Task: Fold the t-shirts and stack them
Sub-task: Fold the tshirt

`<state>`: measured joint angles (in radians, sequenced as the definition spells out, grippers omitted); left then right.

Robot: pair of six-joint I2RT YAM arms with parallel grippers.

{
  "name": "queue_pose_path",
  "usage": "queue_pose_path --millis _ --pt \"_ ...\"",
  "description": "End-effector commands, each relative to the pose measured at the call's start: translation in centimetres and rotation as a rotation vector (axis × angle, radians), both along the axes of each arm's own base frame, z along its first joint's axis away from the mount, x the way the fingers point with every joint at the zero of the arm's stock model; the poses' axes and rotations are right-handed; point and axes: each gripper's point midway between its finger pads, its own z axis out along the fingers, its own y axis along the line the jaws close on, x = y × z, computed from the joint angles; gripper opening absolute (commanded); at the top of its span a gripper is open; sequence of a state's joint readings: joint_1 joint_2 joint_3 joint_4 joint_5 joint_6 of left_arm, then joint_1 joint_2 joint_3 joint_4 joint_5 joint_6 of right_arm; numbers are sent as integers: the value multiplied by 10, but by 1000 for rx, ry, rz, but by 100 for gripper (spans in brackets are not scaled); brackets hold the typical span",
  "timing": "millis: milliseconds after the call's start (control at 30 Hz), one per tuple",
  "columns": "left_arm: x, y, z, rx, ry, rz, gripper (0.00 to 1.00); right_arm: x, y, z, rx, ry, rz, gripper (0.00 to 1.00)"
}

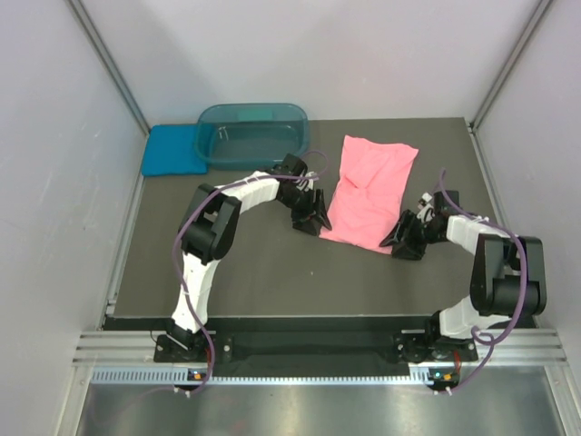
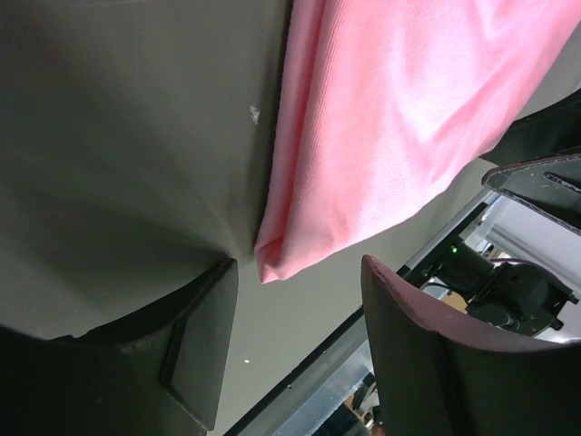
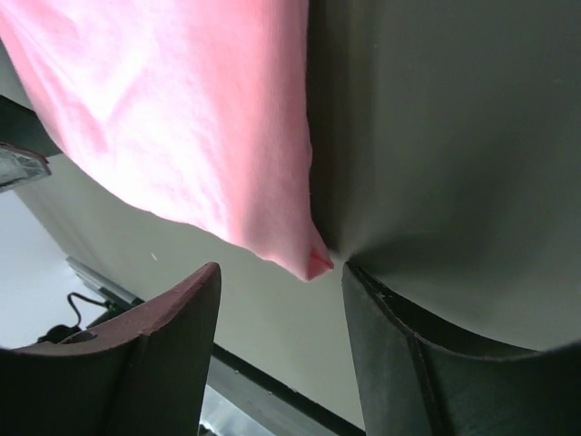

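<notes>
The salmon-pink t-shirt (image 1: 368, 189) lies folded into a long strip on the dark table, running from the back towards the near side. My left gripper (image 1: 313, 222) sits low at its near left corner and my right gripper (image 1: 399, 241) at its near right corner. In the left wrist view the pink corner (image 2: 270, 262) lies just past the open fingers (image 2: 207, 345), unclamped. In the right wrist view the other pink corner (image 3: 316, 262) rests just beyond the open fingertips (image 3: 381, 318). The teal-blue t-shirt (image 1: 172, 150) lies folded at the back left.
A dark teal see-through tub (image 1: 254, 133) stands at the back, right beside the teal-blue shirt. Grey walls close in the table (image 1: 263, 263) on both sides. A metal rail runs along the near edge by the arm bases.
</notes>
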<state>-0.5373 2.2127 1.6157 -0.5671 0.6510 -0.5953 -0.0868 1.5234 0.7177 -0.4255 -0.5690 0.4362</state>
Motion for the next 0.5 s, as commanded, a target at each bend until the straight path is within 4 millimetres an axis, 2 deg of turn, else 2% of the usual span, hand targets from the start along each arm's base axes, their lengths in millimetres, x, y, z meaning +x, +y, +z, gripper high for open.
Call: queue_pose_path --millis 0,200,300,433,467 --pt "5 0 -8 19 0 23 62 11 -6 -9 -14 -37 -25 57" --pt "-2 -5 -12 24 18 12 60 7 -6 -15 -14 -6 -35 53" --pt "-7 -6 -16 26 37 5 56 6 -7 -20 -20 6 -33 49" --pt "-8 -8 -19 25 51 4 44 5 -9 -24 -32 14 -35 39" --pt "-7 -8 -20 28 48 6 40 5 -10 -25 -38 17 -36 34"
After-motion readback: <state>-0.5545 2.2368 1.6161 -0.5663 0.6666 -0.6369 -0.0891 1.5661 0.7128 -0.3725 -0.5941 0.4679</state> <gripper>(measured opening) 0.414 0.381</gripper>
